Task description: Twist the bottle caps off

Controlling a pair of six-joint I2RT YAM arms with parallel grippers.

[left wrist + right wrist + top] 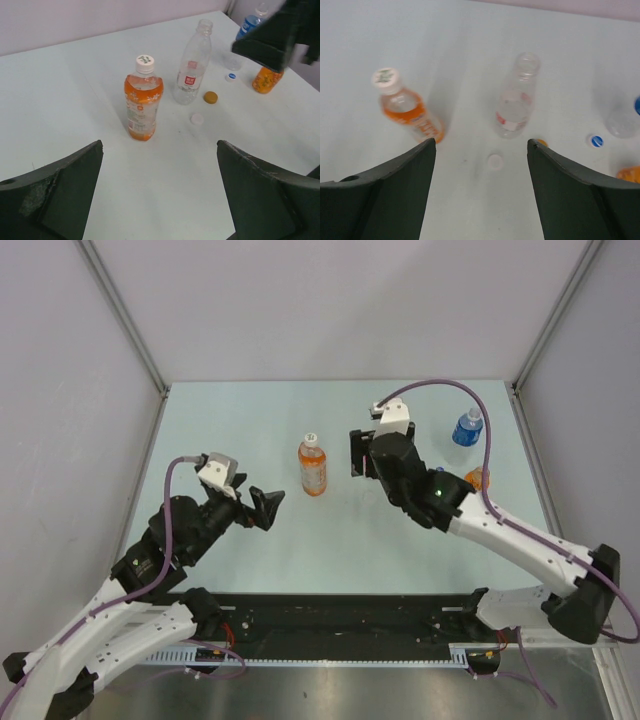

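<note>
Listing, top view: 1 orange drink bottle (313, 468) upright mid-worktop (220, 420), its white cap (311, 439) screwed on. Left fingers (268, 500) spread wide, holding nothing, near the bottle's left side. Right fingers (357, 452) apart, empty, near its right side. 1 blue-labelled bottle (467, 427) at far right.

Left wrist view: 1 clear bottle (193, 70) upright, neck uncapped, near the orange drink bottle. 1 orange cap (210, 97) and 1 loose white cap (197, 118) flat on the worktop by its base. 1 blue-and-white cap (231, 77) further right, near a second orange bottle (267, 80).

Right wrist view: capped orange drink bottle left, clear bottle centre, loose white cap below it, blue-and-white cap right.
</note>
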